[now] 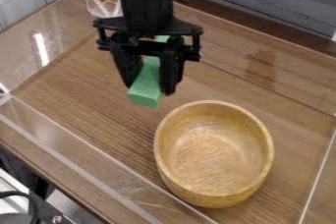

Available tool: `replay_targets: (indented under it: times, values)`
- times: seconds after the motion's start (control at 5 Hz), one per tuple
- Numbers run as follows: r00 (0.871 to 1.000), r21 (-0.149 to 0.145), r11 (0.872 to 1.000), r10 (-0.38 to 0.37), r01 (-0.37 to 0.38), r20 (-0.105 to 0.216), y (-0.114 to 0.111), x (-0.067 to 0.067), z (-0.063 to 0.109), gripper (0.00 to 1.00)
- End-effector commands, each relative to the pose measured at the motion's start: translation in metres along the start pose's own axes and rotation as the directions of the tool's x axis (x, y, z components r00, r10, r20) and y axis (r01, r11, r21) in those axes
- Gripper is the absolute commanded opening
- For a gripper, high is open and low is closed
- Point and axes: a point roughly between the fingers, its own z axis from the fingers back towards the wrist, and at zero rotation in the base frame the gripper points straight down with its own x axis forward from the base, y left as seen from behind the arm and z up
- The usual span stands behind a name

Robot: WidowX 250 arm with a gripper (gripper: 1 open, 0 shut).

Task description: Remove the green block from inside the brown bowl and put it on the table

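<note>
The green block (pixel 153 80) hangs in the air above the table (pixel 79 90), tilted with its lower end pointing down and left. My black gripper (pixel 155 59) points straight down and is shut on the block's upper part. The brown bowl (pixel 214 151) rests on the table to the lower right of the block, and its inside shows only bare wood grain. The block's lower end sits just left of and above the bowl's rim, apart from it.
Low clear plastic walls (pixel 59 140) run round the table's edges. A clear plastic piece (pixel 105 7) stands at the back left behind the arm. Bare tabletop lies left of the bowl.
</note>
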Motion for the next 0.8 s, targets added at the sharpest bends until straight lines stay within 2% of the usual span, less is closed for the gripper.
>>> replay_targets:
  times: [0.0, 0.2, 0.6]
  values:
    - [0.999, 0.009, 1.000, -0.024, 0.024, 0.021, -0.002, 0.003, -0.001, 0.00]
    - [0.999, 0.013, 1.000, -0.024, 0.024, 0.021, -0.001, 0.002, -0.005, 0.00]
    - [0.999, 0.019, 0.999, -0.041, 0.041, 0.026, 0.010, 0.010, -0.015, 0.00]
